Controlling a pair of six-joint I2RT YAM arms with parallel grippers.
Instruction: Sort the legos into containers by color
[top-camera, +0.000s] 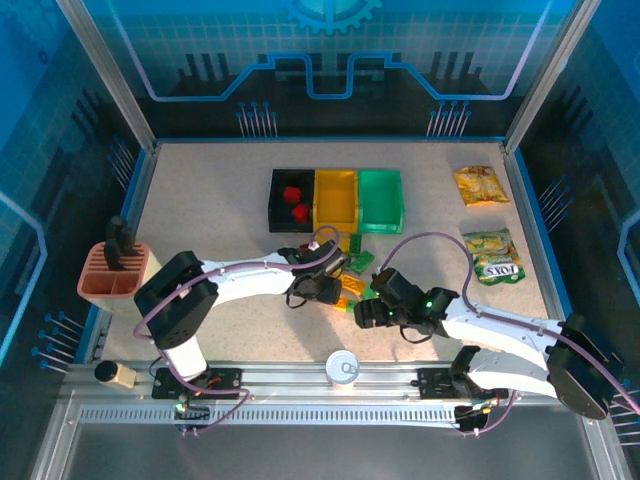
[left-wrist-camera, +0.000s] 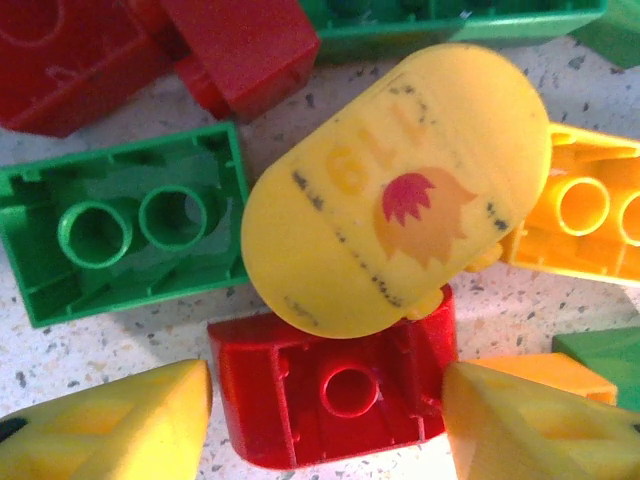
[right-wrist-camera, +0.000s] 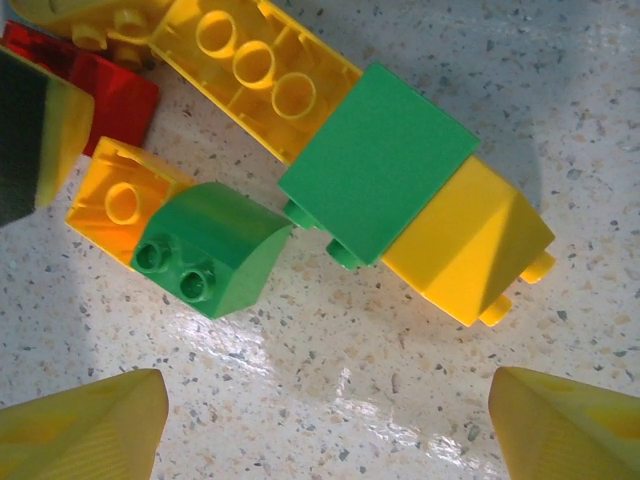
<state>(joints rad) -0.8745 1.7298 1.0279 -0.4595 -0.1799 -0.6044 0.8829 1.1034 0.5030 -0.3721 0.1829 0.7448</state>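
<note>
- Directly between the fingertips of the left gripper (left-wrist-camera: 326, 412) lies a red lego (left-wrist-camera: 340, 385), its long axis running finger to finger; the left arm is nearer.
- Jaws flank both ends closely; cannot tell if clamped.
- Right gripper (right-wrist-camera: 325, 395) released, over bare table (right-wrist-camera: 400, 340).
- Brick lies upside down, hollow, one tube showing; a yellow rounded piece (left-wrist-camera: 395, 190) overlaps its far edge.
- Pile sits just before the yellow bin.

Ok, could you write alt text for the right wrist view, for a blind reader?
The right gripper hangs open over a speckled table, where a green lego lies between a long yellow lego and a sloped yellow lego, with a curved green lego nearby.
</note>
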